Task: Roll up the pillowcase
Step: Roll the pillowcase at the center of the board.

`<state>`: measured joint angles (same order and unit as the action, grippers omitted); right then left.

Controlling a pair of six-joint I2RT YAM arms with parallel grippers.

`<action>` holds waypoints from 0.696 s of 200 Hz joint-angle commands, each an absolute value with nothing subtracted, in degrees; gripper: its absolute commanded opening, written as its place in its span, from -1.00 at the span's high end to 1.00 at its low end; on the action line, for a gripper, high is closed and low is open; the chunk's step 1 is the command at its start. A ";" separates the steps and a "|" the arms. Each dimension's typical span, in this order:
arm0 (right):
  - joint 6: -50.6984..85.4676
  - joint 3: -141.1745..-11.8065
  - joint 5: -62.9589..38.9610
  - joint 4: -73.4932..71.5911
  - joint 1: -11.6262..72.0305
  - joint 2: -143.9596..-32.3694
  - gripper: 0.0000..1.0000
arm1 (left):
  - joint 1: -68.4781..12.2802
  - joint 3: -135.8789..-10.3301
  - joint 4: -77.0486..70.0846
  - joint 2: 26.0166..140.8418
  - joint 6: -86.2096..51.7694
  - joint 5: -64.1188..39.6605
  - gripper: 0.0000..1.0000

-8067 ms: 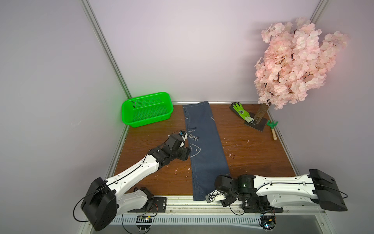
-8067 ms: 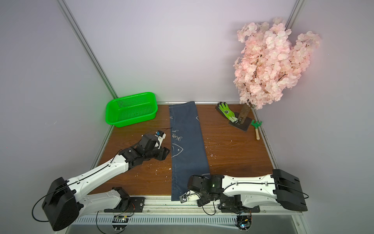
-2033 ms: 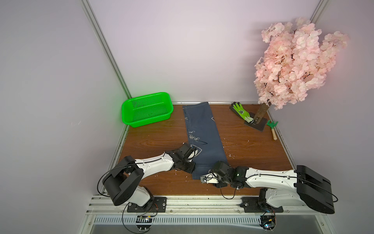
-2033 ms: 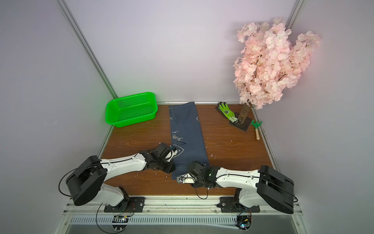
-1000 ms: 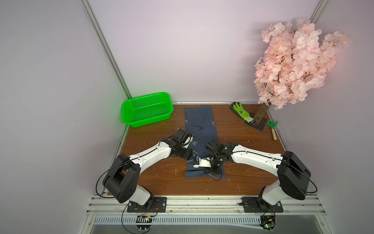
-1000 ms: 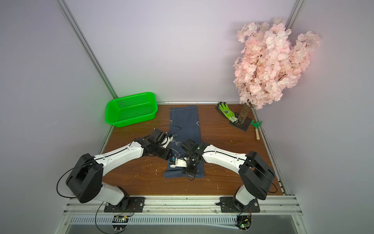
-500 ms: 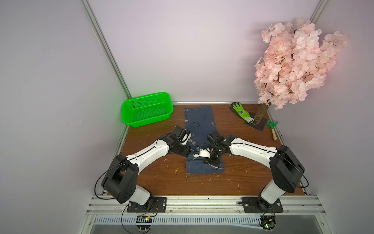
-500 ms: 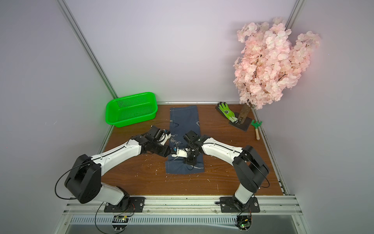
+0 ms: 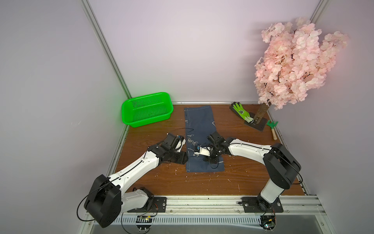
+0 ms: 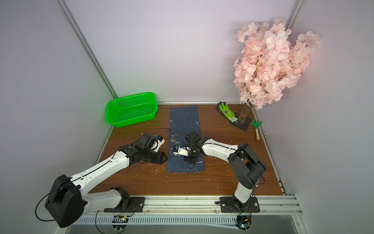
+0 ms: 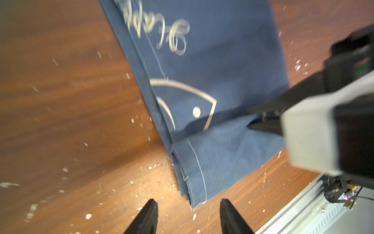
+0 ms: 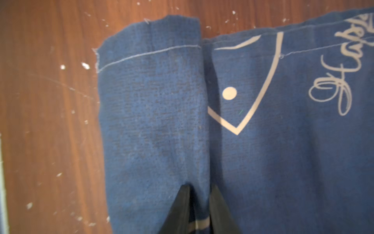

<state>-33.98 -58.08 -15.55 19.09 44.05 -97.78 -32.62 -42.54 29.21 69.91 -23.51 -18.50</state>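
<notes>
The dark blue pillowcase (image 9: 199, 119) (image 10: 185, 119) lies lengthwise down the middle of the wooden table. Its near end is folded back over itself into a flat flap (image 12: 151, 121). My right gripper (image 9: 211, 160) (image 12: 201, 187) rests low on the cloth at the flap's free edge. Its jaws stand narrowly open, and the edge and a white print stripe show in the gap. My left gripper (image 9: 184, 160) (image 11: 189, 200) is open beside the fold's near left corner (image 11: 194, 194), over bare wood, holding nothing.
A green basket (image 9: 146, 109) stands at the far left. A green-and-black glove (image 9: 241, 112), a pink blossom tree (image 9: 293, 66) on a dark base and a small green rake (image 9: 272, 127) are at the far right. White specks litter the wood; a metal rail (image 9: 202, 202) borders the front.
The right gripper has drawn the folded end a little farther from the front rail, and its jaws have nearly closed. The left arm has followed beside the cloth, still open.
</notes>
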 commanded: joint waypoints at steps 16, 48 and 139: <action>-31.71 -54.46 -11.48 11.77 43.84 -93.33 0.50 | -33.75 -40.14 20.98 73.68 -25.60 -22.55 -0.05; -29.52 -51.46 -9.86 8.23 43.69 -89.55 0.28 | -33.75 -40.28 16.28 77.57 -25.68 -22.65 -0.05; -30.19 -41.00 -2.25 18.52 42.20 -72.14 0.27 | -33.75 -40.40 17.34 84.97 -22.76 -19.64 0.17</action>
